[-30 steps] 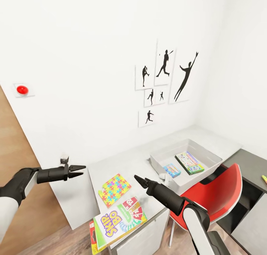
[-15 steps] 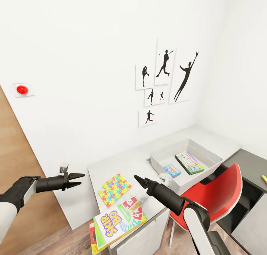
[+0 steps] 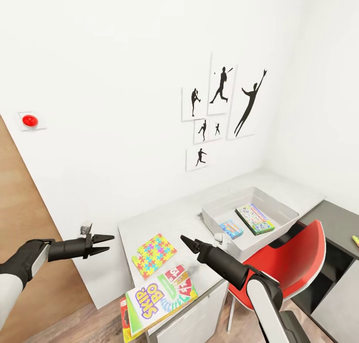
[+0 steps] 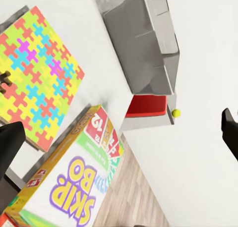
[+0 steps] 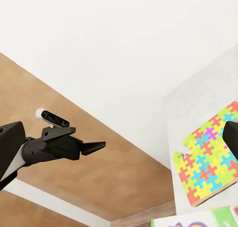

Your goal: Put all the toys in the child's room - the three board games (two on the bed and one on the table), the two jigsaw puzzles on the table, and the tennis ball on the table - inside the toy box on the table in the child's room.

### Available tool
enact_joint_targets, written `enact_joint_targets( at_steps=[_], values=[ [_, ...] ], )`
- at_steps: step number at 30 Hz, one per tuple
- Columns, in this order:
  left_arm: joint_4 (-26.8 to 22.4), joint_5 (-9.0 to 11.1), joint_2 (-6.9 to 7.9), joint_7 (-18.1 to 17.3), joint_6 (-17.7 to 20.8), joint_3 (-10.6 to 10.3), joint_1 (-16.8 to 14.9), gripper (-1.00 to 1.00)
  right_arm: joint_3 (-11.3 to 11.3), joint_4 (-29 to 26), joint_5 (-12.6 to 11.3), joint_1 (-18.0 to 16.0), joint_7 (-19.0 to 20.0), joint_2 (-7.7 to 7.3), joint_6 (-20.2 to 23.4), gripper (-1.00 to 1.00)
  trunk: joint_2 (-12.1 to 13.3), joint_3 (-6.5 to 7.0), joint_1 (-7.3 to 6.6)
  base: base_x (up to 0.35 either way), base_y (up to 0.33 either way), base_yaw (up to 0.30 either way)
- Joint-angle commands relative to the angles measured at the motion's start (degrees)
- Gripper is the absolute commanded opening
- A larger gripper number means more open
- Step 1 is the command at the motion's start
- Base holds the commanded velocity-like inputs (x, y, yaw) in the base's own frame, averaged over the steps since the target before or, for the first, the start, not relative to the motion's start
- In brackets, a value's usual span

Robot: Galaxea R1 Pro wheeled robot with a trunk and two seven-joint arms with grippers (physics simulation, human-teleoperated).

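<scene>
Beside the table (image 3: 164, 218), the left gripper (image 3: 105, 241) has dropped lower.

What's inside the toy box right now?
In the head view, the toy box holds two flat items on its floor: a small blue box and a larger green-edged board game. Its near wall hides part of the floor, so anything there can't be seen.

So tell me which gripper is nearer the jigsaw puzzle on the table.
Right. The right gripper hovers just beside the jigsaw puzzle, over the table. The left gripper hangs off the table's end, over the floor, farther away.
</scene>
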Motion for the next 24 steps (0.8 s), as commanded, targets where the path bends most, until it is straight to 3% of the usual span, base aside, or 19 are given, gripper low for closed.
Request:
enact_joint_targets(
  at_steps=[1,8,18,24],
  values=[
    [0.0,0.1,0.06,-0.2,0.6,0.1,0.0,1.0,-0.1,0.0,-0.2,0.0,0.0,0.03,0.3,1.0,-0.1,-0.1,0.02,0.0,0.0,0.0],
    [0.0,0.2,0.34,-0.4,0.5,0.3,0.0,1.0,0.0,0.0,-0.2,0.0,0.0,0.09,0.2,1.0,-0.1,-0.1,0.02,0.0,0.0,0.0],
    [0.0,0.3,0.19,-0.2,0.6,0.3,0.0,1.0,0.0,0.0,-0.2,0.0,0.0,0.08,0.2,1.0,-4.1,-1.9,2.22,-0.007,0.0,0.0],
    [-0.1,0.2,0.18,-0.2,0.6,0.3,0.0,1.0,0.0,0.0,-0.2,0.0,0.0,0.04,0.2,1.0,-6.5,-2.97,3.53,-0.186,0.0,0.0]
  ],
)
